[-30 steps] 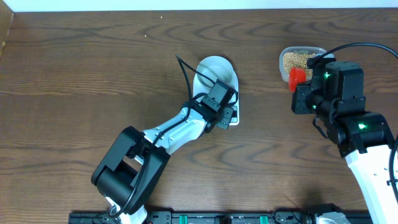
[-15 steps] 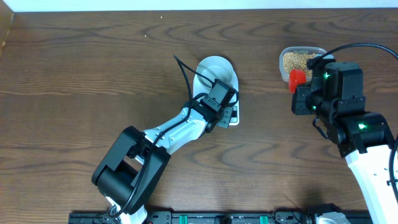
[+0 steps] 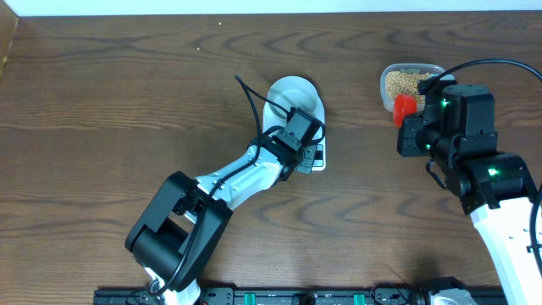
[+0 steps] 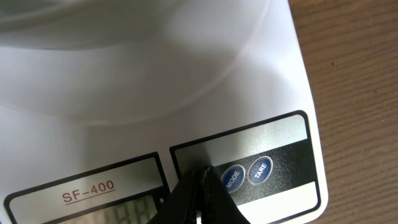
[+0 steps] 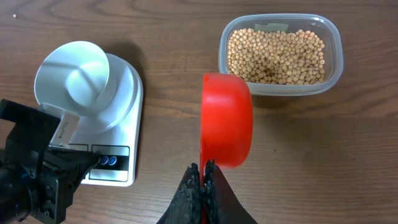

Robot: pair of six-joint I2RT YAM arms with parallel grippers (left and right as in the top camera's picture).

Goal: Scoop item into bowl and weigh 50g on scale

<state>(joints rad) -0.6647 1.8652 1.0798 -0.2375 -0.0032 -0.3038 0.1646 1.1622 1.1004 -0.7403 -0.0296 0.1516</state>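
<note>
Scooping looks not yet begun: the bowl [image 5: 71, 78] sits empty on the scale [image 5: 127, 93] at the left of the right wrist view, and the beans [image 5: 277, 56] lie in the clear container [image 5: 336, 62] at upper right. Your right claw [image 5: 202, 173] is clamped on the red scoop [image 5: 227, 121], held on edge just below the container; you cannot tell whether it carries beans. Your left claw [image 4: 202, 177], fingers together, points at the scale's panel just left of the MODE button [image 4: 232, 178]. Filling and weighing are left.

Black-and-white arms [image 3: 246, 178], black cables [image 3: 251, 97], green indicator lights [image 3: 492, 173]
</note>
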